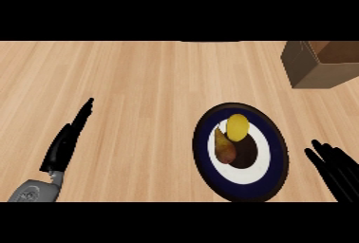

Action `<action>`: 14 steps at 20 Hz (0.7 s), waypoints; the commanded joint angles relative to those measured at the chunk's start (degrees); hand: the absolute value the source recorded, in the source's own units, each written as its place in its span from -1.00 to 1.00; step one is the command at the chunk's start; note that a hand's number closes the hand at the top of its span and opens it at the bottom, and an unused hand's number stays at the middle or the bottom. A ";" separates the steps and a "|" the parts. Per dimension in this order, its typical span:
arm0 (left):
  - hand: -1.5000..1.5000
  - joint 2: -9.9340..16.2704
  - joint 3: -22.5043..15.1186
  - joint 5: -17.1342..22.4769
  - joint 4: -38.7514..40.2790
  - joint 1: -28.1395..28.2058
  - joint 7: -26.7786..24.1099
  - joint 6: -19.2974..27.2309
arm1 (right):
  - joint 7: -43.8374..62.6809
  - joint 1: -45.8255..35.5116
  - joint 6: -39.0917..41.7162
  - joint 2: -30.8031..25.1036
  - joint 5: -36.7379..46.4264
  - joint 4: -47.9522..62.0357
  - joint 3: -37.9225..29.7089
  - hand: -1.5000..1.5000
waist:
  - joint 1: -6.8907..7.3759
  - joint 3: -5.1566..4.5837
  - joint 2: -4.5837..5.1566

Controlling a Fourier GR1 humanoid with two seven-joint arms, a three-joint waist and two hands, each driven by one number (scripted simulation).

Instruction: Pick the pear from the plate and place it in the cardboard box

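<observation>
A yellow pear with a brownish lower side lies on a dark blue plate with a white ring around a dark brown centre, at the lower right of the wooden counter. The cardboard box stands open at the top right corner, partly cut off by the view's edge. My right hand is at the lower right, just right of the plate, fingers straight and pointing up, apart from the pear. My left hand rests at the lower left with straight fingers, far from the plate.
The light wooden counter stretches across the whole view. A dark shape shows faintly at the top edge near the middle.
</observation>
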 commanded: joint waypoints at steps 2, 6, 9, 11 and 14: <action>0.00 -0.96 -0.22 -0.74 2.16 -2.47 -0.16 -0.53 | 16.89 -6.05 8.06 1.97 13.83 -4.74 10.57 -1.00 | 1.24 -0.03 0.29; 0.00 -0.96 0.50 -0.49 2.75 -3.65 -0.41 -1.28 | 28.93 -14.24 15.45 5.22 16.62 -2.84 16.73 -1.00 | 1.60 -0.01 0.17; 0.00 -2.09 -0.45 -1.71 3.06 -3.73 0.90 -0.88 | 36.20 -21.79 21.77 10.82 19.55 1.88 22.76 -1.00 | 1.78 0.12 0.17; 0.00 -1.33 1.04 -1.46 3.33 -2.78 -0.62 -1.73 | 39.82 -24.51 24.03 17.14 22.12 5.14 27.37 -1.00 | 1.28 0.24 0.06; 0.00 -0.41 2.69 -1.19 1.67 -3.43 1.33 -3.12 | 41.21 -28.64 27.82 22.99 21.09 11.55 26.94 -1.00 | 1.02 0.31 0.04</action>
